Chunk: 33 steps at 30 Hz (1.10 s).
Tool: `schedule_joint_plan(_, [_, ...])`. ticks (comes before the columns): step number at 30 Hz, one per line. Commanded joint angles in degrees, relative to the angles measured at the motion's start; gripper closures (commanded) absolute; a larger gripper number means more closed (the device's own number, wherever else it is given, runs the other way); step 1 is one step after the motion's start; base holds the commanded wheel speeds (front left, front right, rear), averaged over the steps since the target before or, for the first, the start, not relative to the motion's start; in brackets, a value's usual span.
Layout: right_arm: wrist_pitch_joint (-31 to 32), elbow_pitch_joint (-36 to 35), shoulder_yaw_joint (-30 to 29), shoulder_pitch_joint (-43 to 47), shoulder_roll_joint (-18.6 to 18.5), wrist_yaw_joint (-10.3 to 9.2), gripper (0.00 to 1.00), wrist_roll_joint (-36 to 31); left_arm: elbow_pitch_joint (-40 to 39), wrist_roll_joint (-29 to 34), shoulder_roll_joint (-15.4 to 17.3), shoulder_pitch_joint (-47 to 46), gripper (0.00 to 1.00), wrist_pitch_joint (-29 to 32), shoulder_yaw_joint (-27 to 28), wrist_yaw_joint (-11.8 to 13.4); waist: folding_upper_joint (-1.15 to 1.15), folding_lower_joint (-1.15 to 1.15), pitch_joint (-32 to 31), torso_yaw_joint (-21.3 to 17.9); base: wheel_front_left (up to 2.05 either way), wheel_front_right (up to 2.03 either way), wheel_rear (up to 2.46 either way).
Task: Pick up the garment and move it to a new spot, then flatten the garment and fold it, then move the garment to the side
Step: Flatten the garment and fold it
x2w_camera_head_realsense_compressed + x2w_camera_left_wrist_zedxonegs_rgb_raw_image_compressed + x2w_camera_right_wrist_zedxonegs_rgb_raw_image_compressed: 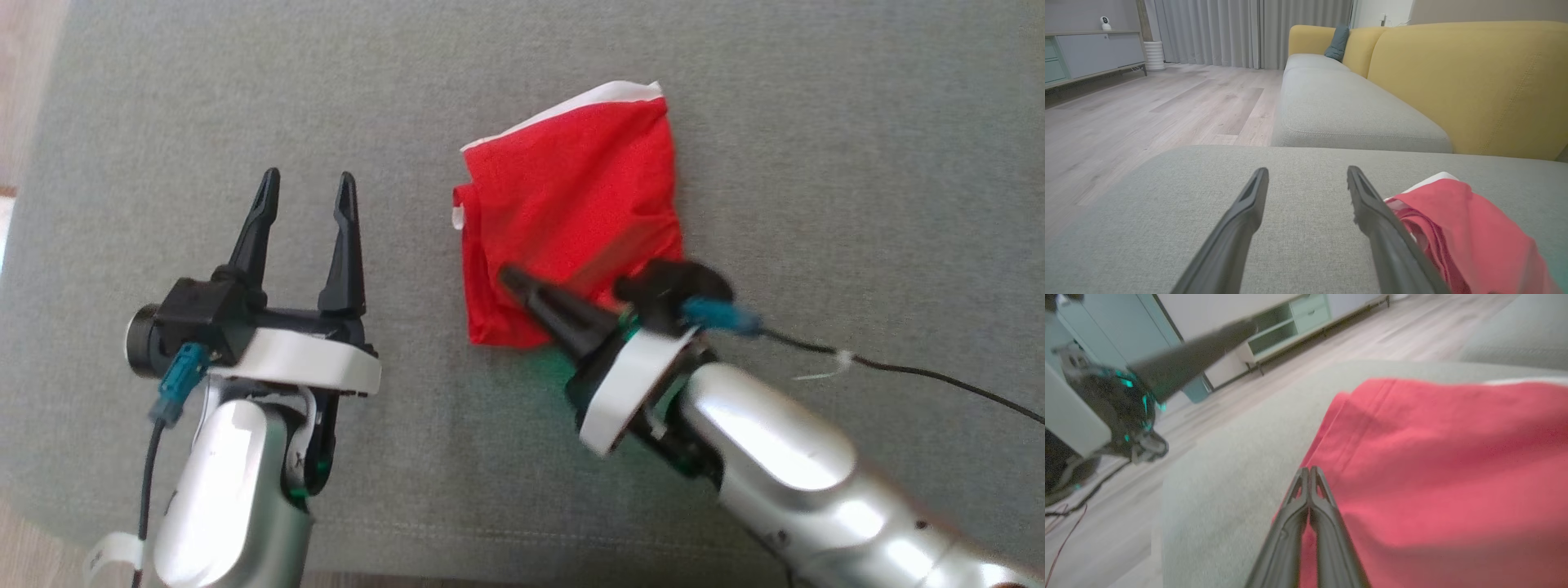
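Observation:
A red garment (571, 204) with a white edge lies folded into a rough square on the grey cushion (857, 180). My right gripper (508, 278) is shut, its fingers pressed together and moving quickly over the garment's near left corner; no cloth shows between them. In the right wrist view the closed tips (1309, 470) appear over the red cloth (1433, 465) close to its left hem. My left gripper (309, 180) hovers open to the left of the garment, with nothing between its fingers. From the left wrist, the open gripper (1307, 171) points along the cushion with the garment (1470, 232) at its right.
A yellow sofa back (1474, 81) rises behind the cushion, with a second grey seat (1339, 106) and a teal pillow (1337, 43) further along. Wooden floor (1147, 110) and a low cabinet (1086, 53) lie beyond the cushion's left edge. A black cable (898, 367) trails from my right wrist.

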Motion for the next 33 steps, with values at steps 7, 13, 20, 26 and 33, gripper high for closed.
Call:
schedule_joint_plan(7, [-4.61, -6.71, -16.34, 7.18, -1.29, -0.28, 0.0, -2.65, -1.89, 0.82, 1.45, 1.93, 0.0, -0.3, 3.4, 0.52, 0.0, 0.0, -3.09, -3.17, 0.0, 0.0, 0.0])
schedule_joint_plan(13, [-4.63, -11.83, -36.4, 14.91, -1.33, -0.28, 0.0, -10.07, -2.35, 0.77, 2.7, 4.17, 0.0, -0.3, 4.41, 1.03, 0.0, 0.0, -5.2, -5.79, 0.0, 0.0, 0.0])
schedule_joint_plan(20, [-0.19, -19.32, -48.46, 22.82, -0.05, -0.28, 0.0, -15.93, -2.98, 0.6, 3.79, 6.3, 0.0, 0.18, 4.66, 1.41, 0.0, 0.0, -7.83, -7.3, 0.0, 0.0, 0.0])
schedule_joint_plan(26, [3.09, -23.85, -51.33, 27.11, 1.14, -0.28, 0.0, -17.64, -3.41, 0.32, 4.27, 8.08, 0.0, 0.65, 4.68, 1.67, 0.0, 0.0, -9.72, -7.81, 0.0, 0.0, 0.0])
schedule_joint_plan(33, [6.02, -26.71, -52.26, 30.86, 2.43, -0.28, 0.0, -18.36, -3.81, -0.05, 4.82, 10.94, 0.0, 1.54, 4.76, 2.31, 0.0, 0.0, -12.41, -7.78, 0.0, 0.0, 0.0])
